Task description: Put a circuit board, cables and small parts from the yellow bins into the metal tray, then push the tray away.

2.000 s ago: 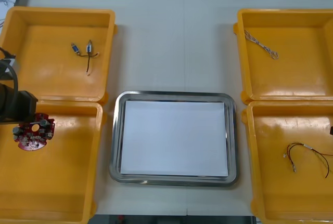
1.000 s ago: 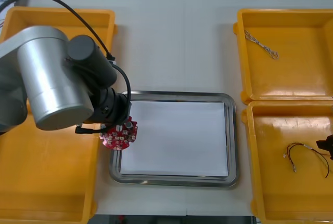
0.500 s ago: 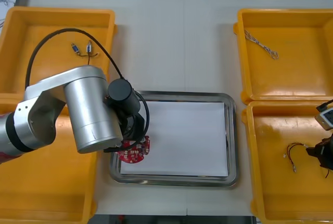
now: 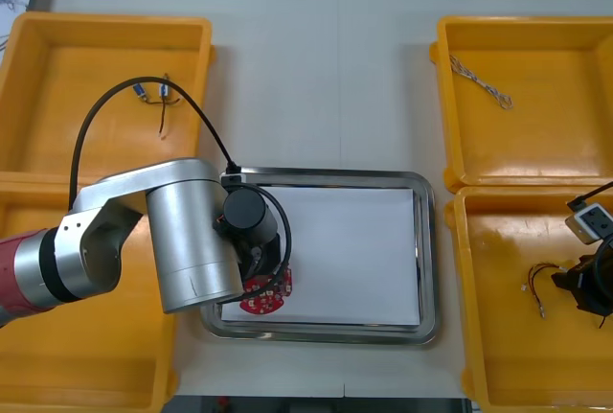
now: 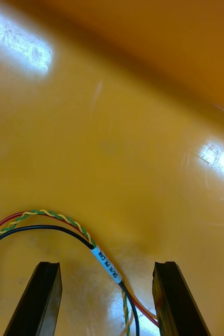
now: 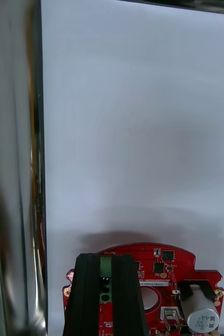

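Left gripper (image 6: 105, 261) pinches the round red circuit board (image 6: 161, 270) over the metal tray's (image 4: 326, 175) lower-left corner. Right gripper (image 5: 105, 269), spread, straddles the red and yellow cable's (image 5: 43, 214) white label (image 5: 106, 264), print readable.

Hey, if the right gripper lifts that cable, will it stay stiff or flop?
Likely floppy: the cable lies in loose curves of thin twisted wires. Probably light. If pinched by the right gripper, its ends may dangle.
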Available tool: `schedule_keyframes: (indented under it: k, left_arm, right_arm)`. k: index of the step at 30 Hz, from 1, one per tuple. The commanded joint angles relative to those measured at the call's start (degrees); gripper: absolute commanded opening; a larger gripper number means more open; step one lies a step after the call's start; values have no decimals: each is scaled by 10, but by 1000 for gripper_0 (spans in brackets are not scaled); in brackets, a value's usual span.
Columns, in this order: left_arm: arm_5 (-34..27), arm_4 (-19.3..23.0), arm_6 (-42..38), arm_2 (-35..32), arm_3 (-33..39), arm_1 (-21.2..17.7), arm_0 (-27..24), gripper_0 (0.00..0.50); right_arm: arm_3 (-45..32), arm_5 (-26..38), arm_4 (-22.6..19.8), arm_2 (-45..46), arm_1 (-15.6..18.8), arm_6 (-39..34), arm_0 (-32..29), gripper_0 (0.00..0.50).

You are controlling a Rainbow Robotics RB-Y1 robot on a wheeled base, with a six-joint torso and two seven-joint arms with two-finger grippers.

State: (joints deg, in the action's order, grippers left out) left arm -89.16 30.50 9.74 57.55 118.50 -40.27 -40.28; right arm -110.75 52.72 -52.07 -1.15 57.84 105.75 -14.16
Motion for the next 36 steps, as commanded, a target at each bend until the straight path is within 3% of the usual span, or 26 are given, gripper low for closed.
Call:
schedule_keyframes:
  k: [1, 4, 6, 7, 8, 9, 11, 22, 26, 28, 30, 31, 36]
  left_arm:
    - [13, -11, -6, 5, 7, 13, -6, 0]
    - [13, -11, -10, 5, 7, 13, -5, 3]
    - [13, -13, -13, 4, 7, 14, -6, 38]
    - [13, -15, -15, 5, 7, 13, -6, 126]
    - [13, -16, -17, 5, 7, 14, -5, 257]
    - [14, -17, -17, 5, 7, 14, -5, 356]
    - [14, -18, -20, 5, 7, 14, -5, 500]
    - [15, -25, -27, -2, 19, 7, -1, 500]
    - [0, -2, -24, -37, 44, -6, -1, 500]
    - [-15, 13, -21, -59, 55, -12, -1, 500]
    - [-37, 34, -17, -90, 70, -24, -1, 500]
    - [-41, 38, -17, -97, 74, -26, -1, 500]
    - [-74, 61, -10, -160, 93, -47, -1, 500]
  right_arm:
    - [3, -9, -3, -14, 27, 30, 8, 500]
    - [6, -15, 3, -22, 27, 30, 8, 500]
    - [12, -28, 5, -29, 29, 30, 9, 500]
    - [17, -38, 7, -36, 31, 30, 9, 500]
    - [21, -46, 9, -44, 32, 27, 11, 500]
    - [26, -53, 10, -50, 35, 27, 13, 500]
    - [32, -58, 9, -58, 37, 27, 16, 500]
    - [45, -58, 9, -84, 41, 24, 26, 500]
    - [50, -58, 10, -90, 41, 26, 27, 500]
    - [51, -58, 13, -92, 41, 27, 27, 368]
    - [51, -58, 17, -93, 41, 24, 27, 21]
    - [51, -58, 17, -94, 41, 24, 27, 0]
    - [51, -66, 21, -95, 41, 27, 26, 0]
